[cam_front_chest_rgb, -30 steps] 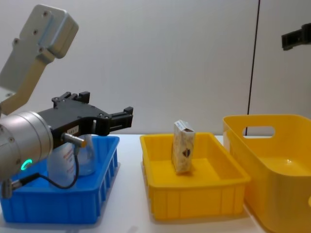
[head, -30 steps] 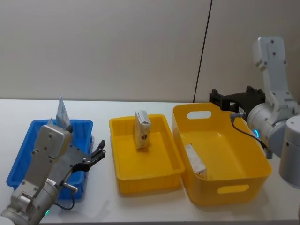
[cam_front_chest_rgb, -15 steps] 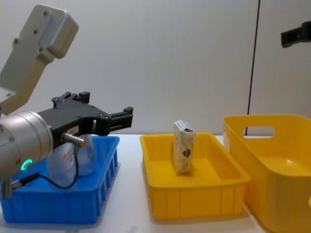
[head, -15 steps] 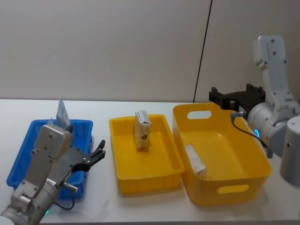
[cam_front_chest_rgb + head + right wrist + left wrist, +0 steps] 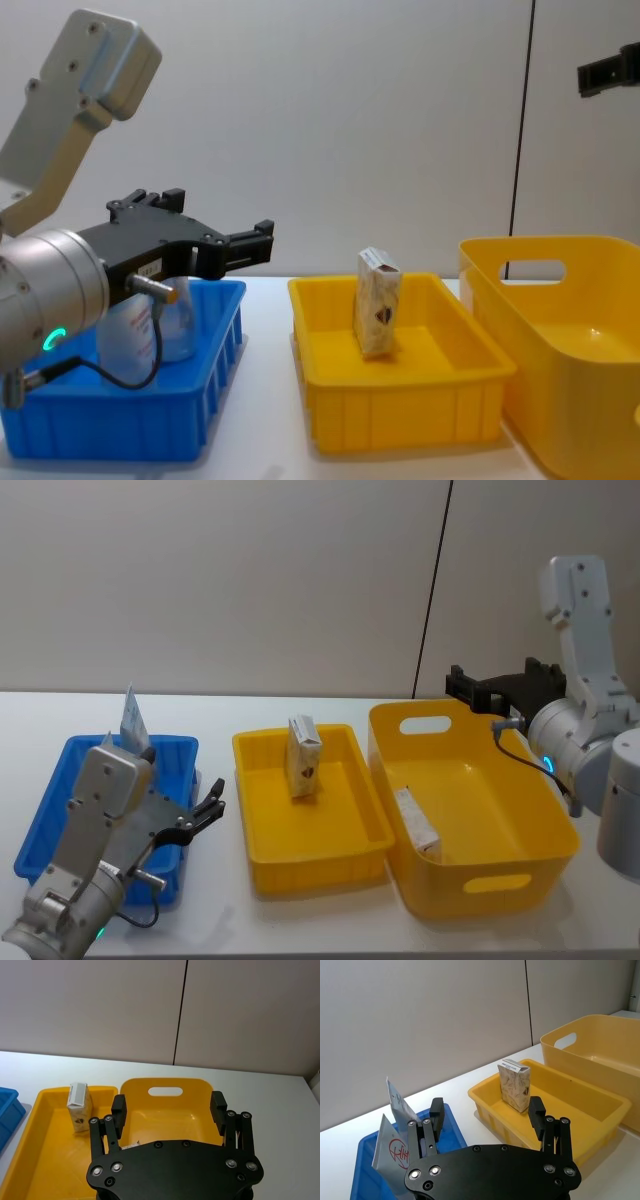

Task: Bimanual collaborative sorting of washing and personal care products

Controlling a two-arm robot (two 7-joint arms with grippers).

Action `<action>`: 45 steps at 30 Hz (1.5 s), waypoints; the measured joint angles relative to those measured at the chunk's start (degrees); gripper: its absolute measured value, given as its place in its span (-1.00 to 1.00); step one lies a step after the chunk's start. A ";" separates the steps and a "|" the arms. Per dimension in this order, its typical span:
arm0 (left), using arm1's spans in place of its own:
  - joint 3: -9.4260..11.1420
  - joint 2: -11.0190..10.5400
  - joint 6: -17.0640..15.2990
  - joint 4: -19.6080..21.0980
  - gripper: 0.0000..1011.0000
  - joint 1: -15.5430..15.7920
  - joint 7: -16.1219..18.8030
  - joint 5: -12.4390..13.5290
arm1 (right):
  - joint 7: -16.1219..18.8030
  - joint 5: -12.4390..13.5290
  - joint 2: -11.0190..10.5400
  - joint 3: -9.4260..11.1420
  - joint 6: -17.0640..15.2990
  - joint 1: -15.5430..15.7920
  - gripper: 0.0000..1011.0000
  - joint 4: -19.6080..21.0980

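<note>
A cream carton [image 5: 304, 756] with a dark logo stands upright in the yellow tray [image 5: 262, 865]; the left wrist view shows this carton [image 5: 515, 1085] ahead of my left gripper [image 5: 487, 1107]. Another carton [image 5: 416, 820] lies inside the tall yellow basket [image 5: 500, 890]. Pale packets with red print [image 5: 392, 1145] stand in the blue tray [image 5: 60, 780]. My left gripper [image 5: 212, 805] hovers open and empty over that tray's right side. My right gripper [image 5: 497, 685] hangs open and empty above the basket.
The three containers stand in a row on the white table [image 5: 300, 920]: blue tray left, yellow tray middle, basket right. A grey wall with a dark vertical seam [image 5: 432, 590] closes the back. Bare table lies in front of the containers.
</note>
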State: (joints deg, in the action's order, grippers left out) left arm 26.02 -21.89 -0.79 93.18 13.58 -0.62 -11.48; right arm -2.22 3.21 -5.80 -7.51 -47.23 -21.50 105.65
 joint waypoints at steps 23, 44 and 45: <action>0.00 0.00 0.00 0.00 0.98 0.00 0.00 0.00 | 1.22 2.55 -2.73 -1.14 9.10 4.49 0.98 -0.87; 0.00 0.00 0.00 0.00 0.98 0.00 0.00 0.00 | 3.30 7.17 -7.36 -3.01 24.67 12.14 0.98 -2.47; 0.00 0.00 0.00 0.00 0.98 0.00 0.00 0.00 | 3.37 7.35 -7.54 -3.08 25.26 12.44 0.98 -2.52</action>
State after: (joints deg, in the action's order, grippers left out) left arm 26.02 -21.89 -0.79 93.18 13.59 -0.62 -11.48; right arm 1.14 10.57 -13.34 -10.59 -21.97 -9.06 103.13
